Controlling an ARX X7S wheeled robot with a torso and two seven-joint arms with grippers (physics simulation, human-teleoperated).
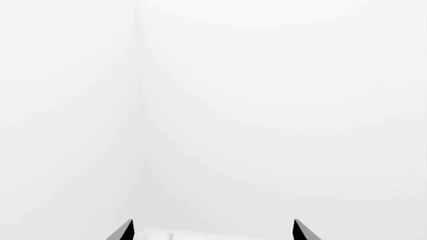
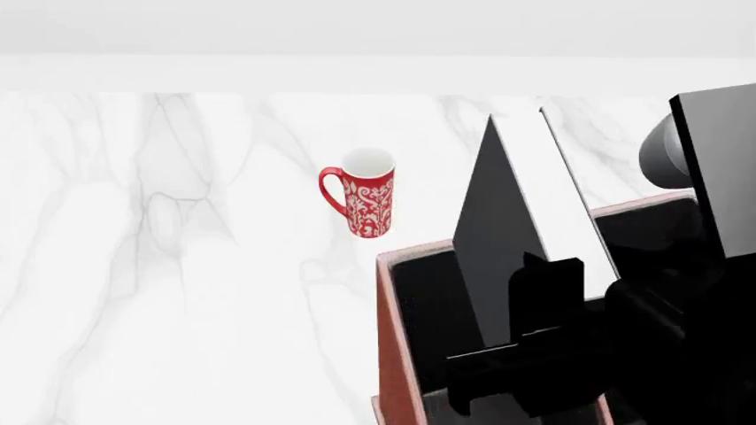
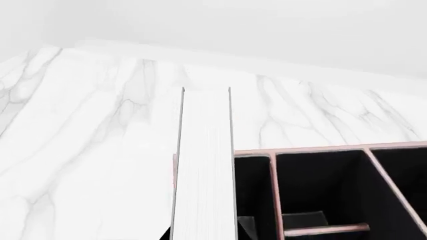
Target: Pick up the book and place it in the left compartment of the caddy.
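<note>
My right gripper (image 2: 534, 312) is shut on the black book (image 2: 498, 232) and holds it upright, page edges (image 2: 574, 197) facing right, over the left part of the reddish-brown caddy (image 2: 395, 347). The black-lined left compartment (image 2: 428, 312) lies just left of and under the book. I cannot tell whether the book's lower end is inside it. In the right wrist view the white page edges (image 3: 205, 170) fill the gap of the right gripper (image 3: 205, 233), beside the caddy's left rim (image 3: 253, 152) and the narrow black section (image 3: 252, 190). My left gripper (image 1: 212, 231) is open and empty, facing a white wall.
A red patterned mug (image 2: 368, 204) stands on the white marble counter (image 2: 177, 266) left of and behind the caddy. The caddy's pinkish dividers (image 3: 273, 185) and crossbar (image 3: 325, 230) split off two shorter sections on the right. A white wall backs the counter.
</note>
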